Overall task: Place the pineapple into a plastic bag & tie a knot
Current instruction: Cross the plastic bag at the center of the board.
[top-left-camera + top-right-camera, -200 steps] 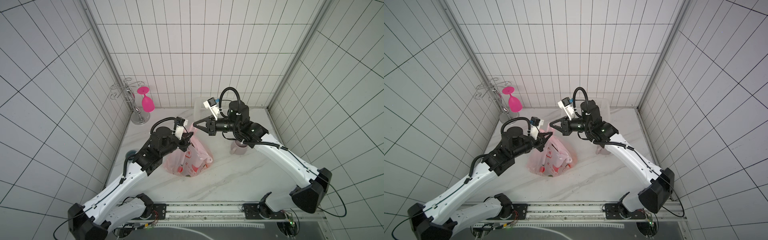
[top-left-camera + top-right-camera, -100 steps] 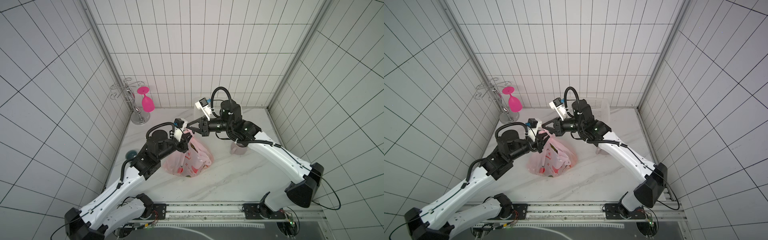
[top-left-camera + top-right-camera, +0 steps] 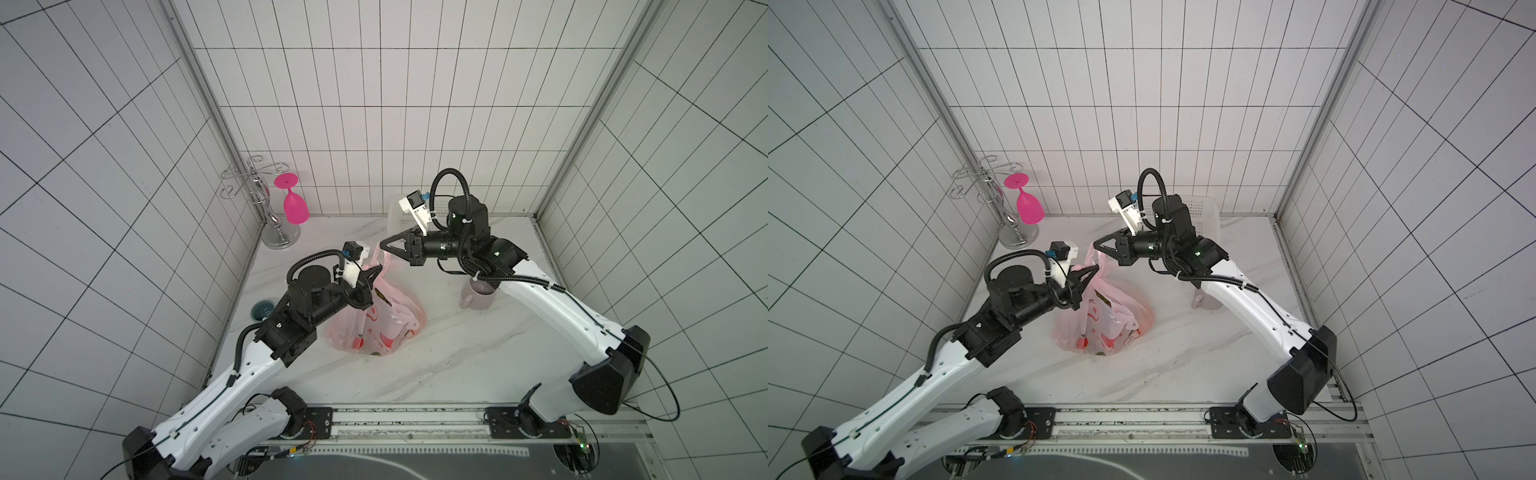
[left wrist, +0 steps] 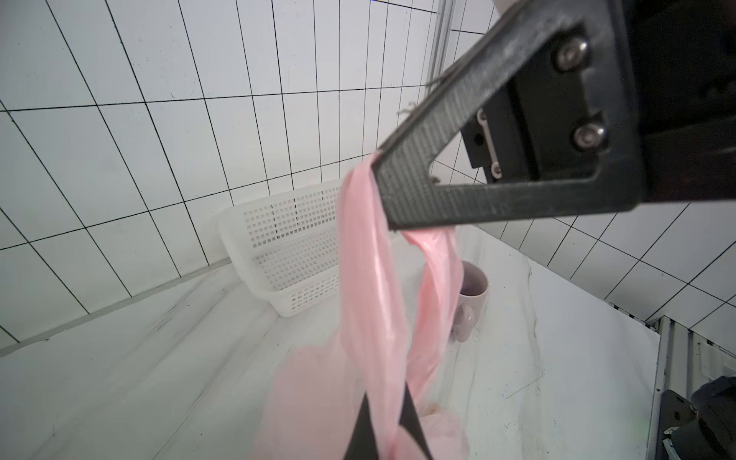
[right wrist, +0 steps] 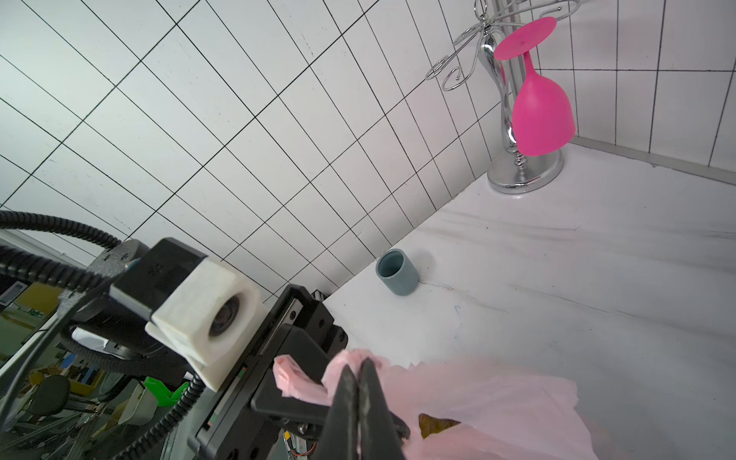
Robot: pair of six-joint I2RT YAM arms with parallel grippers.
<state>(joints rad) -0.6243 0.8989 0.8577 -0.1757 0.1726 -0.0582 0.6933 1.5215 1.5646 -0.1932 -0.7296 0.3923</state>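
Observation:
The pale-pink plastic bag (image 3: 386, 328) (image 3: 1100, 328) sits on the marble counter, red prints facing the front. Its two handle strips are pulled up. My left gripper (image 3: 376, 272) (image 4: 382, 418) is shut on one handle strip (image 4: 370, 278). My right gripper (image 3: 383, 245) (image 5: 360, 370) is shut on the other handle (image 5: 342, 364), just above and behind the left one. A brown-yellow patch of the pineapple (image 5: 436, 426) shows inside the bag's mouth; the rest of it is hidden by plastic. No knot shows in any view.
A chrome rack (image 3: 270, 216) with a hanging pink glass (image 3: 296, 205) stands at the back left. A white basket (image 4: 286, 255) lies against the back wall. A pale mug (image 3: 478, 295) sits under the right arm, and a grey-blue cup (image 5: 396, 271) by the left wall.
The right arm swung left towards the left gripper, then drew back slightly, still holding its handle. The left jaws closed the last bit on their strip.

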